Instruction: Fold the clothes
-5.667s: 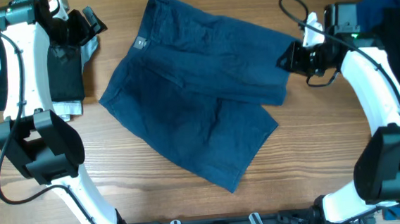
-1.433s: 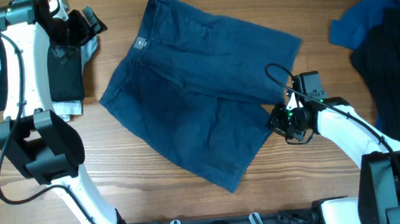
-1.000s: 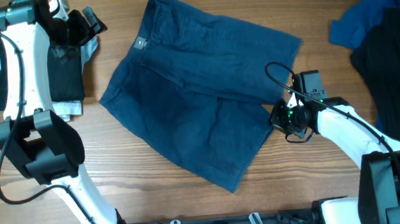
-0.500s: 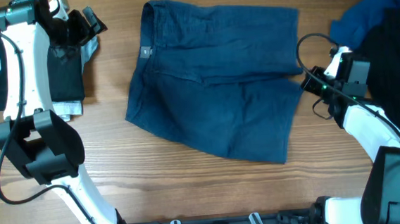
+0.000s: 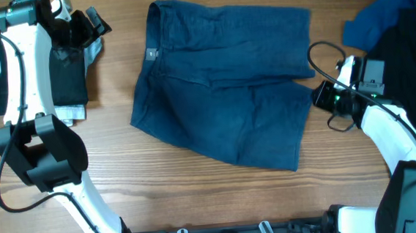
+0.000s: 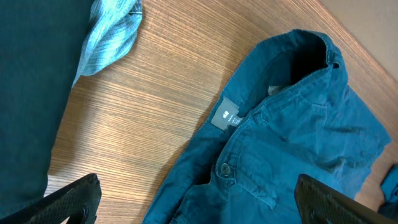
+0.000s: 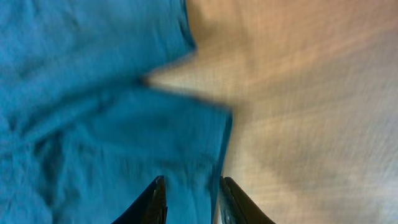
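The dark blue denim-like shorts (image 5: 228, 86) lie spread flat mid-table, waistband to the left, legs to the right. My right gripper (image 5: 321, 96) is low at the hem of the near leg. In the blurred right wrist view its fingers (image 7: 155, 199) stand a little apart (image 7: 189, 190) over the hem edge of the shorts (image 7: 93, 93), not pinching it. My left gripper (image 5: 88, 23) hovers wide open and empty at the back left. In the left wrist view (image 6: 198, 186) it looks down on the waistband, the button (image 6: 224, 168) and a label (image 6: 226, 116).
A folded stack of black and pale grey-white clothes (image 5: 65, 75) lies at the left under the left arm. A blue garment (image 5: 377, 20) and a black one (image 5: 413, 58) are heaped at the right edge. A pale blue-grey cloth (image 6: 112, 31) sticks out from the stack at the left.
The right gripper dragged the shorts rightward and turned them, so they now lie squarer to the table. In the last half second it slid slightly nearer along the hem. The left arm stayed still.
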`<state>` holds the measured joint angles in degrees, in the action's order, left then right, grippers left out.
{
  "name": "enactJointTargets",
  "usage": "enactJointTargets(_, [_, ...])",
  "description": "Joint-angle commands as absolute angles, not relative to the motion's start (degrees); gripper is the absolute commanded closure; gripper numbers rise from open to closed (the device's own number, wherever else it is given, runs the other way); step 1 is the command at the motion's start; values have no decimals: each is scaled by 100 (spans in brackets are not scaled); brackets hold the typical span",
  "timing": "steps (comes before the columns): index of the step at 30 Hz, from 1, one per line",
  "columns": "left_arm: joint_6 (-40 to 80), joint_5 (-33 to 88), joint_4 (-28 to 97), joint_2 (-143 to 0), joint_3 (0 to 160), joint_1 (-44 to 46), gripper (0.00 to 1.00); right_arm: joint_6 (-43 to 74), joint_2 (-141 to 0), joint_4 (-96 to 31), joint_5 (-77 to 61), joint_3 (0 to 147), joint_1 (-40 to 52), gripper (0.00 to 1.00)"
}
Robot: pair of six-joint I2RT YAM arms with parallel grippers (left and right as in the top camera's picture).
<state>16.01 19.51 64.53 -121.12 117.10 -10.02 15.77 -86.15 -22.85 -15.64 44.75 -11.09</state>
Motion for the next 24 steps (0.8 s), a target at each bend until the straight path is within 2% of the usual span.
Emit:
enactJointTargets(1, [1588,1940,6458,-12195,11721,-989,0,1599,-8650,-2596,-1765,4451,-1129,63])
enactJointTargets(10, [1588,1940,6458,-12195,11721,-989,0,1861,-9496,-1754,-1787,4359,-1111,63])
enactJointTargets(14, [1588,1940,6458,-12195,11721,-989,0,1994,-9887,-1586,-1938,4359,-1111,77])
enactJointTargets(15, [1588,1940,6458,-12195,11721,-989,0,1994,-9913,-1518,-2012,4359,-1111,89])
enactJointTargets(16, [1588,1940,6458,-12195,11721,-989,0,1964,-9911,-1374,-2001,4368,-1111,96])
enactJointTargets(24, [1588,1940,6458,-12195,11721,-989,0,1162,-9907,-2001,-1931,5664,-1347,96])
